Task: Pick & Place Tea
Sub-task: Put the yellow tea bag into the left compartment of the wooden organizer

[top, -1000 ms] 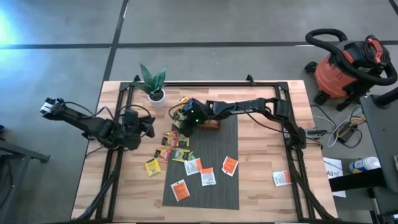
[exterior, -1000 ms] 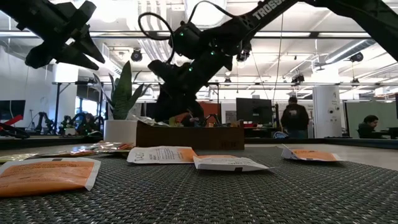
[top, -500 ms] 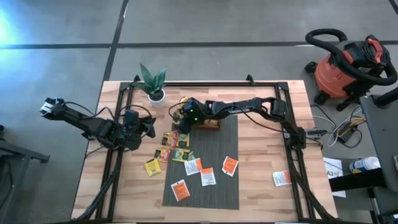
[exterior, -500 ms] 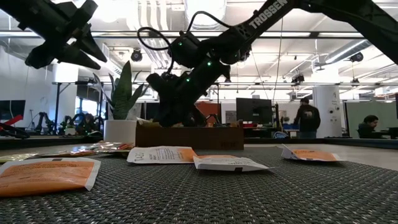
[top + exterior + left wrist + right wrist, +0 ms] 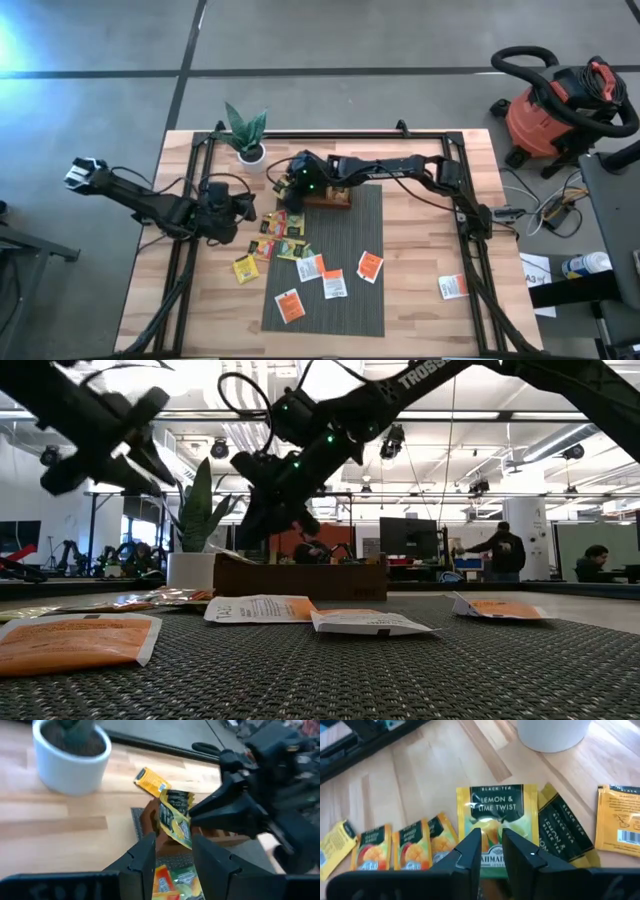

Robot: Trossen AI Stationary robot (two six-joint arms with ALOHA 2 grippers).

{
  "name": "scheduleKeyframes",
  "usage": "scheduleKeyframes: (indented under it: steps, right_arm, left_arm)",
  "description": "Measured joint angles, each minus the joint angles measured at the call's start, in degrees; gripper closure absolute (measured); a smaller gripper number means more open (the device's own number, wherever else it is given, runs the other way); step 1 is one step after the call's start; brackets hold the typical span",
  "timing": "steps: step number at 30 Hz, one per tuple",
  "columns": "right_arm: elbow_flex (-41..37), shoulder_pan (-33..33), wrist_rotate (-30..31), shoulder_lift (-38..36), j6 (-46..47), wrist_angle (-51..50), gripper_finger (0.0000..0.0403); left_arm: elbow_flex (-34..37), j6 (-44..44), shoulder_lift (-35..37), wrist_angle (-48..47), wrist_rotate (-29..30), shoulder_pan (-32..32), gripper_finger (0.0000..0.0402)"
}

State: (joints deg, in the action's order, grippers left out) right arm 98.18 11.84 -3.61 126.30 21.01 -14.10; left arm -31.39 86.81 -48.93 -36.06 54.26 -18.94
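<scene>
Tea sachets lie scattered over the wooden table (image 5: 420, 250) and the grey mat (image 5: 345, 300). 1 yellow lemon and lime sachet (image 5: 497, 822) is pinched between the fingers of the right gripper (image 5: 287, 190), which hangs just above the left end of the brown wooden tray (image 5: 330, 201); the left wrist view shows this sachet (image 5: 175, 818) hanging upright from that gripper, clear of the tray. A cluster of yellow and green sachets (image 5: 280, 238) lies at the mat's left edge, between the 2 arms. 1 yellow sachet (image 5: 245, 267) lies apart on the bare wood to the left of the mat. White and orange sachets rest on the mat: 1 near its lower left corner (image 5: 289, 305), 3 around the middle (image 5: 334, 283). Another white and orange sachet (image 5: 453, 286) lies well apart on the wood at the right. The left gripper (image 5: 243, 207) hovers to the left of the mat, near the cluster, its fingers parted with nothing between them. A potted plant (image 5: 246, 135) in a white pot stands near the table's far left corner, close beside the tray's end. A red shop vacuum (image 5: 555, 105) stands on the floor beyond the table's right side.
</scene>
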Motion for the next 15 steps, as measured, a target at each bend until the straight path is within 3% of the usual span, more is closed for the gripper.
scheduleKeyframes:
  steps: [7, 15]
  right_arm:
    - [2.6, -0.8, -0.8, -1.6, -5.0, -11.4, 0.0315]
    - [1.9, -1.6, -0.8, -1.6, -5.0, -17.9, 0.0312]
  left_arm:
    - [9.1, 0.9, 0.0, 19.8, -4.1, 5.9, 0.0280]
    - [15.4, -4.1, 0.0, 35.5, -21.4, 20.7, 0.0280]
